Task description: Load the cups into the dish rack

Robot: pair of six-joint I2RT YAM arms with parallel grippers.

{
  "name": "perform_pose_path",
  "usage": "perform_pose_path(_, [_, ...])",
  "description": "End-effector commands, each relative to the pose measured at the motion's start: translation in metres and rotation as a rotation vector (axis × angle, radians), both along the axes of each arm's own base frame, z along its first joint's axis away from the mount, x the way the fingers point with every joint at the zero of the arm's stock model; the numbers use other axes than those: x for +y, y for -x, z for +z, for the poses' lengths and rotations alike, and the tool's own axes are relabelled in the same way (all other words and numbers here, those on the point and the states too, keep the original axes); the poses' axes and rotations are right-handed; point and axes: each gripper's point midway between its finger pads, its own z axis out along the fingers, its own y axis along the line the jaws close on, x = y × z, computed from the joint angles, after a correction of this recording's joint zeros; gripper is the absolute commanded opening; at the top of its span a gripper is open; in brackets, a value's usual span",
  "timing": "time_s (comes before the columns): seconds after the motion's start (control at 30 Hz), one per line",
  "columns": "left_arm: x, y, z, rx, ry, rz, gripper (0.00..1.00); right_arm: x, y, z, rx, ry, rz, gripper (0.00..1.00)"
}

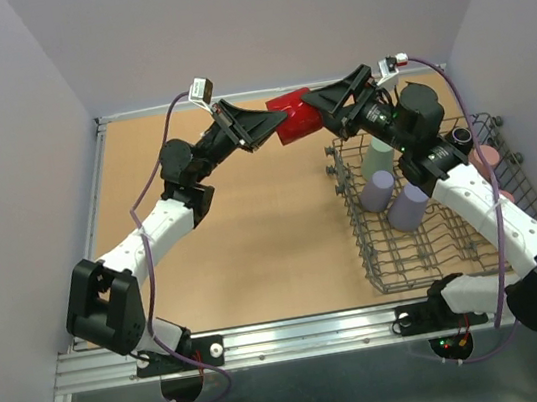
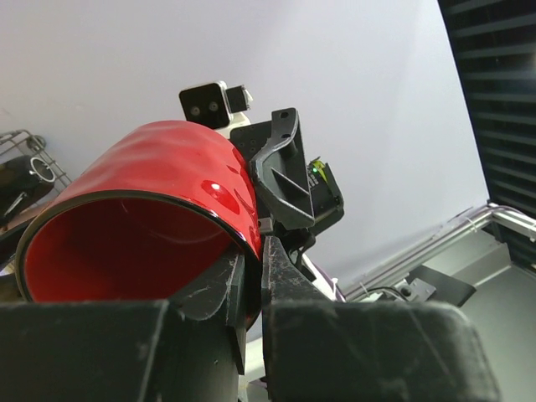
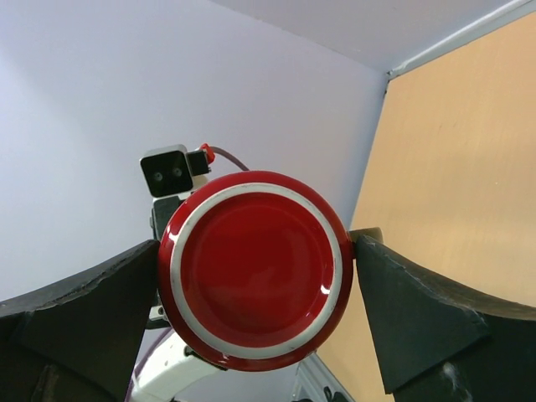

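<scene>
Found the mug (image 1: pixel 293 116) off the bench (image 1: pixel 243 235), lying sideways in the air between the two arms, just left of the rack's far corner. Saw glossy red glaze, a dimpled round wall, a thin dark rim and a flat round base ringed with a pale band. Saw the left fingers (image 2: pixel 280 285) set narrow, pinching the mug's wall at the rim, one scuffed black plastic finger inside and one outside. Saw the right fingers (image 3: pixel 402 310) spread wide, matte black wedges flanking the base on either side; could not tell whether they touched it. Made out the rack (image 1: pixel 360 238) as grey wire, rectangular, with upright tines and raised sides, standing on the right of the tan, wood-look bench. Counted two lavender tumblers (image 1: pixel 378 190) and a sage tumbler (image 1: pixel 376 157) among its tines, all smooth and handleless.
</scene>
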Motion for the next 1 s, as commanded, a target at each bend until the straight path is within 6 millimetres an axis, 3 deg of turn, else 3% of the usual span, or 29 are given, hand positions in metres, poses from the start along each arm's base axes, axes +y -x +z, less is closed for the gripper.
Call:
perform_pose_path(0.0, [0.000, 0.042, 0.044, -0.164, 0.067, -0.036, 0.00, 0.028, 0.032, 0.036, -0.088, -0.042, 0.141, 0.99])
perform_pose_path(0.27, [-0.005, 0.046, 0.038, -0.153, 0.055, -0.051, 0.00, 0.020, 0.037, 0.031, -0.091, -0.041, 0.098, 0.42])
perform_pose_path(0.43, [-0.005, 0.048, 0.033, -0.146, 0.048, -0.056, 0.00, 0.018, 0.037, 0.028, -0.083, -0.044, 0.086, 0.14])
perform_pose_path(0.57, [-0.005, 0.046, 0.026, -0.136, 0.031, -0.053, 0.02, 0.016, 0.036, 0.029, -0.087, -0.041, 0.068, 0.08])
perform_pose_path(0.7, [-0.007, 0.046, 0.019, -0.124, 0.007, -0.056, 0.21, 0.011, 0.036, 0.029, -0.092, -0.029, 0.040, 0.02])
perform_pose_path(0.97, [-0.008, 0.043, -0.001, -0.076, -0.049, -0.044, 0.33, 0.001, 0.034, 0.020, -0.072, -0.007, -0.022, 0.00])
